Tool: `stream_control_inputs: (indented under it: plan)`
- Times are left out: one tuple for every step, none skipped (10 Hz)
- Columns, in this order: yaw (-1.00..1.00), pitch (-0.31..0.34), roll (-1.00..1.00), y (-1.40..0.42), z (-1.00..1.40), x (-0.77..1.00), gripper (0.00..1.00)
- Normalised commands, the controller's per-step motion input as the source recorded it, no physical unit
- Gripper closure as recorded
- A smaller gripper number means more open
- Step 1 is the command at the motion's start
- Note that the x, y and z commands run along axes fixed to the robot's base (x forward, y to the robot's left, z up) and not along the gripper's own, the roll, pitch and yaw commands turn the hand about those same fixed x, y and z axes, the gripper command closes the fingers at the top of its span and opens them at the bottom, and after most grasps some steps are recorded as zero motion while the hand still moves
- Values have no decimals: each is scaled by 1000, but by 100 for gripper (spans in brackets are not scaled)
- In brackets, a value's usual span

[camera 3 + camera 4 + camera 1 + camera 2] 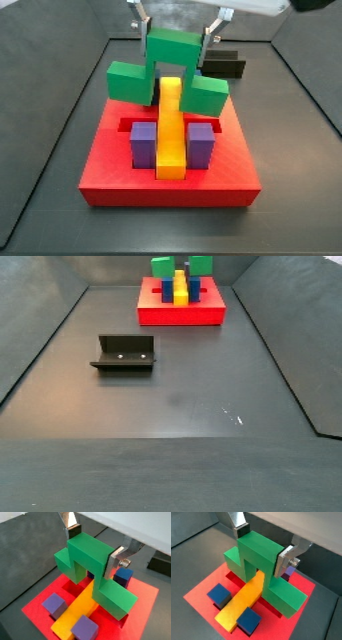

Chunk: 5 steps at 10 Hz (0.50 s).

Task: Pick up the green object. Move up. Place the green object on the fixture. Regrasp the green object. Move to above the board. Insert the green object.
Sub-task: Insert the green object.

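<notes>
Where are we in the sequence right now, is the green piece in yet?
Pickup, the fixture stop and the regrasp look done: the fixture stands bare. In hand: the gripper holds the green object over the red board, straddling the yellow bar. Left: the final insertion; it seems not fully seated, and the fingers have not released.

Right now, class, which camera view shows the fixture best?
A side view: the fixture stands whole on the dark floor, well apart from the red board, where the gripper holds the green object. Another side view catches only part of it behind the board; neither wrist view shows it clearly.
</notes>
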Motion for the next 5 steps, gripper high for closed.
stream_control_inputs:
  plan:
    - [34,17,-500,103,51,180,100]
    - [54,27,-500,129,0,137,100]
    - [40,10,-500,137,0,97,100]
    - [0,0,-184,140,-186,0,100]
    - [46,-44,41,160,-240,-129,100]
